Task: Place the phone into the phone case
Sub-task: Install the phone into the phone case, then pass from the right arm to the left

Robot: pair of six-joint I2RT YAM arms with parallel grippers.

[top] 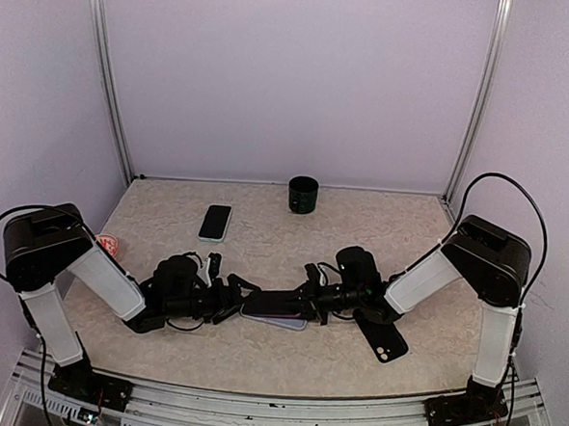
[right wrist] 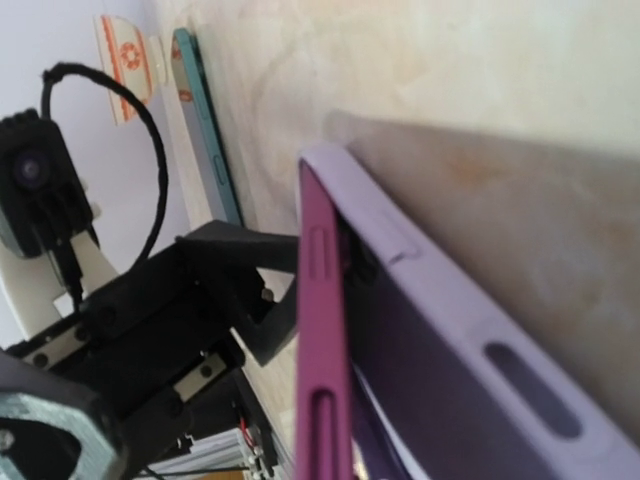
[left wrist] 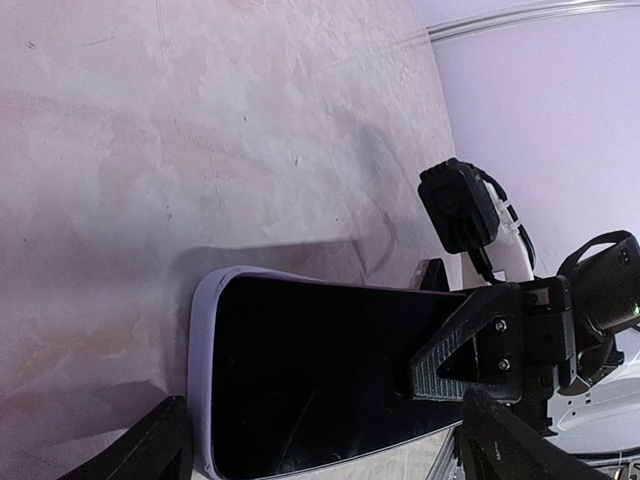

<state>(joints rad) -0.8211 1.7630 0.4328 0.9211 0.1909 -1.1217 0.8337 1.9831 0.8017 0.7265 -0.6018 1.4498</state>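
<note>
Lilac phone case [right wrist: 470, 330] lies at the centre of the table [top: 256, 356], between the two arms. The phone [left wrist: 320, 390], magenta-edged with a dark screen facing up, sits partly in the case. In the right wrist view its near long edge stands clear of the case wall.

The left gripper [top: 236, 302] straddles the left end. Its fingers [left wrist: 150, 450] stand against both sides of the case, grasping it.

The right gripper [top: 310, 294] meets the right end, with one finger [left wrist: 460, 355] lying across the screen. It is clamped on the phone.

A black slab [top: 383, 339] lies just beside the right gripper. A second, teal-edged phone [top: 215, 222] and a black cup [top: 303, 194] lie further back. A red-and-white bowl [top: 110, 245] rests near the left arm.
</note>
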